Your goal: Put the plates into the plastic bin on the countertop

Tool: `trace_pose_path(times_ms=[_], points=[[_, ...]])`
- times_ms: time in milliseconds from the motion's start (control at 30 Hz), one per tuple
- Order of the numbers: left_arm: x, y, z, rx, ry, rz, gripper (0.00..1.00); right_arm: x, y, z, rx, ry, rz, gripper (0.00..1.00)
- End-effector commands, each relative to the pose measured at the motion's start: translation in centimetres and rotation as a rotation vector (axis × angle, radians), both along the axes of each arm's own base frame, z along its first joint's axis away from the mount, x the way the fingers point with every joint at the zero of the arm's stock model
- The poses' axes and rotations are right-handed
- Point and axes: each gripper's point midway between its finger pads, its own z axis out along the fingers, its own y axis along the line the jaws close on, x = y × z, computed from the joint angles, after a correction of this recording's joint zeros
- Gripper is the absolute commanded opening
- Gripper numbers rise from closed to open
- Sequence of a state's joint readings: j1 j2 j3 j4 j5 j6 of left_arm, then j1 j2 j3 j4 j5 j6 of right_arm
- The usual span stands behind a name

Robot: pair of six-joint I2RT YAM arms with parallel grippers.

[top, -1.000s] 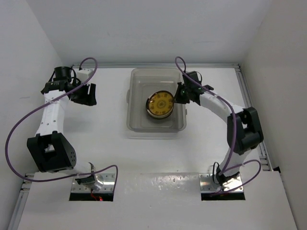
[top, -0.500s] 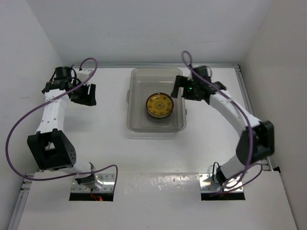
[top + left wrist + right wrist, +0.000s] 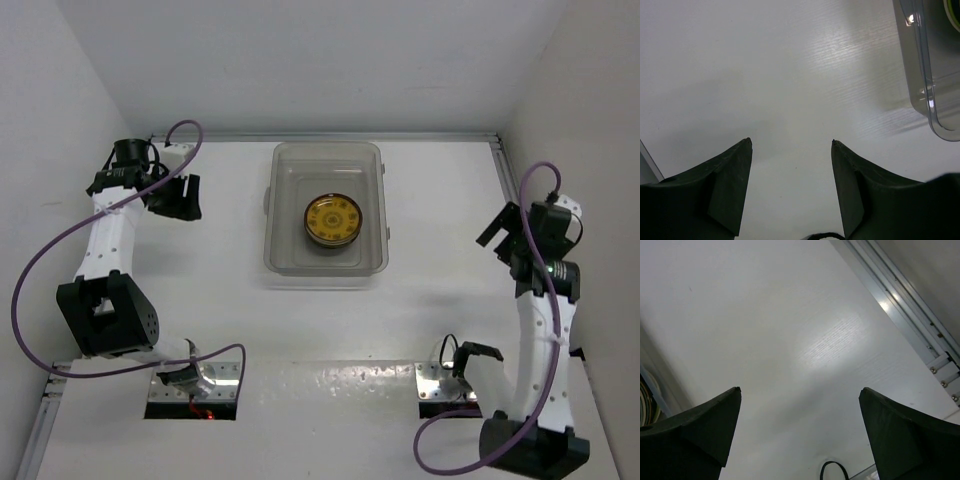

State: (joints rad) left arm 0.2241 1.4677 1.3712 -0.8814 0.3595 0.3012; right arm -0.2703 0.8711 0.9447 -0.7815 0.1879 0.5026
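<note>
Right gripper (image 3: 800,389) now beside rail (image 3: 900,295), off bin (image 3: 325,275)

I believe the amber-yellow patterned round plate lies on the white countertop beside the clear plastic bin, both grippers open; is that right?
Not quite: the amber-yellow patterned round plate lies inside the clear plastic bin, not beside it, as the top external view shows. The left gripper and right gripper are indeed open.

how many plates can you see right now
1: an amber-yellow patterned plate in the middle of the plastic bin. More may lie hidden beneath it.
</note>
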Motion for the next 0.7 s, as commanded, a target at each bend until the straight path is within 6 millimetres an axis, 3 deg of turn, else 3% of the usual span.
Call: trace_pose_path(times_ms=[0,667], points=[[0.3,-0.5,2.3,-0.023,-0.070,-0.008,0.66,-1.2,-1.1,1.1,-0.085,-0.043,-0.012,1.00],[0.1,-1.1,2.3,-0.037,-0.069,-0.016,0.66,-0.8,-1.2,2.9,-0.058,-0.136,-0.075,1.00]])
